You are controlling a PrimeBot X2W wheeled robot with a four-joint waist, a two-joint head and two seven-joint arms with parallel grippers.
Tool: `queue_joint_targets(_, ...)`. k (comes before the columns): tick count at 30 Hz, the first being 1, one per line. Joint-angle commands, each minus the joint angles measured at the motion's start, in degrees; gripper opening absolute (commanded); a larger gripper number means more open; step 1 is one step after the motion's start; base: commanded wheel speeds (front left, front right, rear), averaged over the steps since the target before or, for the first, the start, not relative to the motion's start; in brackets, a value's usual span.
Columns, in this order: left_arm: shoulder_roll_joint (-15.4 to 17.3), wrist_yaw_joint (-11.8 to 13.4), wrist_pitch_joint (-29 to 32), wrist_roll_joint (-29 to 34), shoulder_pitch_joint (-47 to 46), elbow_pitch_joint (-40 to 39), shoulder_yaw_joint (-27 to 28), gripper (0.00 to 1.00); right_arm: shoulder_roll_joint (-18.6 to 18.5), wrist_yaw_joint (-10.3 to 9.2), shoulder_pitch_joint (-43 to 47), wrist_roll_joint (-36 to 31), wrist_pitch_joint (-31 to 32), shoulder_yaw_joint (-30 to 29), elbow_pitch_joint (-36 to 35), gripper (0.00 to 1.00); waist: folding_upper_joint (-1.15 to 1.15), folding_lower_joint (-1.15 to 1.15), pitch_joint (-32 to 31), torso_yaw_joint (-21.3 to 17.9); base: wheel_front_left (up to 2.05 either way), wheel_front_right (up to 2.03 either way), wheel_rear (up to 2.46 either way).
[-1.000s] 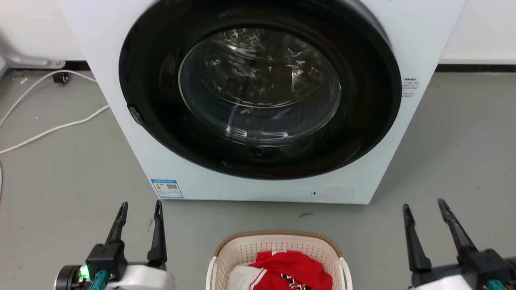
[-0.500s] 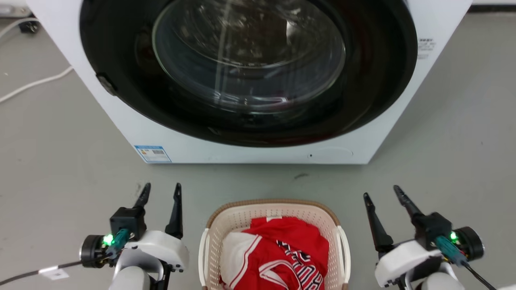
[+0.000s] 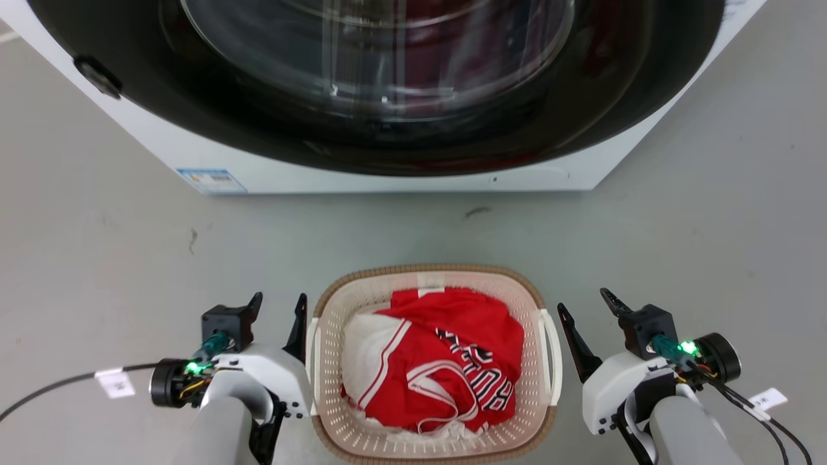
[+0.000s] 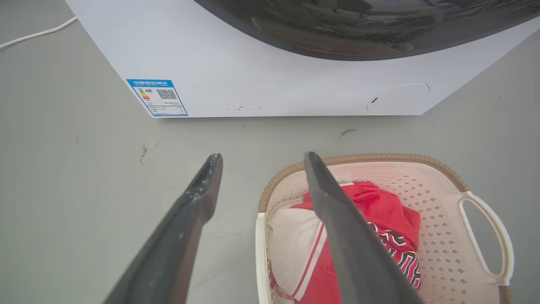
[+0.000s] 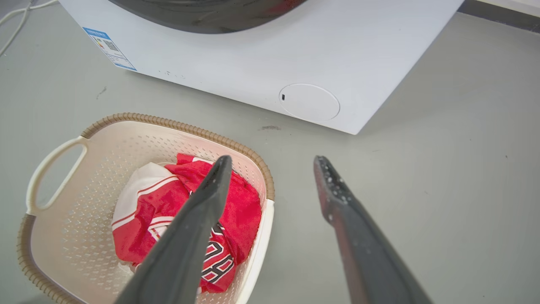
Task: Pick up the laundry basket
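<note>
We face a white washing machine (image 3: 387, 97) at twelve o'clock on scuffed grey floor (image 3: 97, 245); a white cable (image 4: 38, 33) lies at ten o'clock.

The laundry basket (image 3: 531, 387) is seen upright on the grey floor (image 3: 129, 258), set squarely in front of the washing machine (image 3: 387, 179), with a strip of floor left between the two. Cream-white perforated walls and rounded corners are shown, and the top is edged by a brown woven-look rim (image 3: 429, 267). A white loop handle (image 3: 554, 355) is carried on each of its left and right sides. It is loaded: a crumpled red-and-white garment (image 3: 446, 361) with dark lettering is heaped inside, below the rim.
</note>
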Motion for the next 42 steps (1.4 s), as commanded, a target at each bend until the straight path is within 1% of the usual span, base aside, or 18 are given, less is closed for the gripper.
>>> queue_joint_targets(1, 0.17, -0.01, -0.15, -0.11, -1.08, 0.47, -0.45, 1.0, -0.07, -0.04, -1.34, -0.31, -0.1, 0.06, 0.78, 1.0, 0.0, -0.01, 2.02, 0.19, 0.0, 0.0, 0.0)
queue_joint_targets(7, 0.7, -0.05, -0.15, -2.01, -5.09, 8.67, -4.62, 1.0, -0.07, -0.04, -5.46, -1.62, -0.1, 0.58, 8.03, 1.0, 0.0, -0.01, 6.2, 0.24, 0.0, 0.0, 0.0)
queue_joint_targets(13, 0.33, -0.06, -0.14, -5.15, -8.5, 15.7, -7.45, 1.0, -0.07, -0.04, -9.81, -1.89, -0.1, 0.84, 15.51, 1.0, 0.0, -0.01, 10.4, 0.49, 0.0, 0.0, 0.0)
queue_joint_targets(17, -0.03, -0.06, -0.15, -6.56, -11.1, 19.88, -10.15, 1.0, -0.07, -0.04, -12.48, -2.09, -0.1, 0.96, 20.43, 1.0, 0.0, -0.01, 12.97, 0.79, 0.0, 0.0, 0.0)
queue_joint_targets(21, -0.33, -0.07, -0.14, -8.49, -13.48, 22.11, -12.34, 1.0, -0.07, -0.04, -15.1, -0.89, -0.11, 1.61, 24.54, 1.0, 0.0, -0.01, 15.26, 1.24, 0.0, 0.0, 0.0)
queue_joint_targets(30, -0.51, -0.07, -0.03, -11.41, -17.64, 24.95, -16.66, 1.0, -0.07, -0.04, -19.28, 0.36, -0.02, 3.6, 29.27, 1.0, 0.0, -0.01, 19.91, 1.65, 0.0, 0.0, 0.0)
queue_joint_targets(36, -0.45, -0.07, -0.03, -13.36, -19.78, 25.35, -18.61, 1.0, -0.07, -0.04, -21.03, 0.36, -0.04, 4.11, 30.3, 1.0, 0.0, -0.01, 22.58, 1.69, 0.0, 0.0, 0.0)
queue_joint_targets(42, -0.61, -0.07, -0.03, -14.87, -21.01, 26.06, -20.56, 1.0, -0.07, -0.04, -21.96, 0.05, 0.32, 3.87, 31.13, 1.0, 0.0, -0.01, 23.84, 1.84, 0.0, 0.0, 0.0)
